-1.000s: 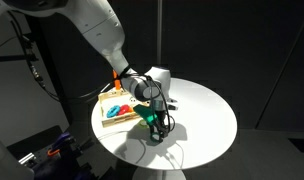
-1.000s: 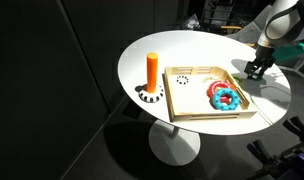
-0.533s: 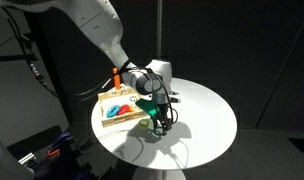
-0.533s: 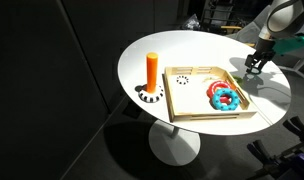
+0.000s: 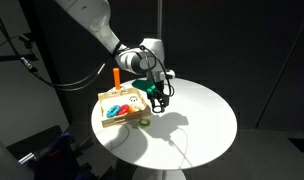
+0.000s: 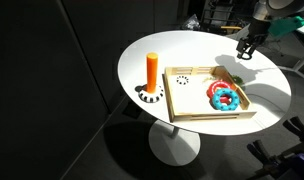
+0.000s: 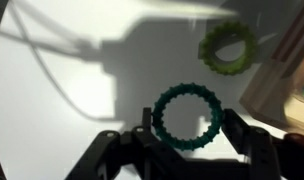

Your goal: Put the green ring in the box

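My gripper [image 7: 187, 128] is shut on a dark green ring [image 7: 187, 117], held level between the two fingers above the white table. In both exterior views the gripper [image 5: 157, 99] [image 6: 246, 47] hangs above the table just beside the wooden box [image 5: 120, 118] [image 6: 197, 108]. A second, lighter green ring [image 7: 229, 46] lies flat on the table beside the box edge [image 7: 290, 70].
The box holds blue and red rings [image 6: 226, 97] and has a bare left part. An orange peg [image 6: 152, 69] stands on a round base beside the box. The round white table [image 5: 197, 120] falls away on all sides. Cables hang by the arm.
The gripper has risen off the table with the dark green ring held in it and moved a little toward the far side of the box.
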Motion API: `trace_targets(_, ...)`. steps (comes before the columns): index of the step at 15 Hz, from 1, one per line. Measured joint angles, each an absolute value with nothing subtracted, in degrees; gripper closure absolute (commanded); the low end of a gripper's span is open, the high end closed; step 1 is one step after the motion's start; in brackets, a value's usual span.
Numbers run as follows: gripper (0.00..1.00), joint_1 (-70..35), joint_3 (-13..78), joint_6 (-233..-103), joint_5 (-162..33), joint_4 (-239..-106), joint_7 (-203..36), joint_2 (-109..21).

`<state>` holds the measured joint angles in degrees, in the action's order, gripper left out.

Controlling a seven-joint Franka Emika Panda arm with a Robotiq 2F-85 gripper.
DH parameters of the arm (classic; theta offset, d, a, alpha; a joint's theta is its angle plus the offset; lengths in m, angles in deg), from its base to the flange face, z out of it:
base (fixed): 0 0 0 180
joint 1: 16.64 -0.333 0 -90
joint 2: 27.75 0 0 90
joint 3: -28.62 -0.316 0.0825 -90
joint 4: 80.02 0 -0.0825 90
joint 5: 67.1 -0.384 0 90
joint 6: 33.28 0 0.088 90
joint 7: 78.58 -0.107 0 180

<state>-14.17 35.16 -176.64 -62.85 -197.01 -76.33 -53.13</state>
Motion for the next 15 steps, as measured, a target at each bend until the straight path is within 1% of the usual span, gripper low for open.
trace_targets(6,0.53,-18.81,31.47,-174.13,-60.34,-197.0,-76.29,-49.45)
trace_targets(7,0.42,-19.63,30.9,-173.65,-59.56,-197.04,-76.27,-49.09)
trace_targets(8,0.09,-20.32,30.37,-173.19,-58.71,-197.1,-76.23,-48.77)
trace_targets(9,0.08,-20.96,29.89,-172.74,-57.84,-197.14,-76.21,-48.53)
trace_targets(11,0.0,-21.74,29.21,-171.95,-56.84,-197.15,-76.05,-48.29)
trace_targets(15,0.0,-21.75,28.74,-169.62,-56.34,-197.06,-74.51,-47.91)
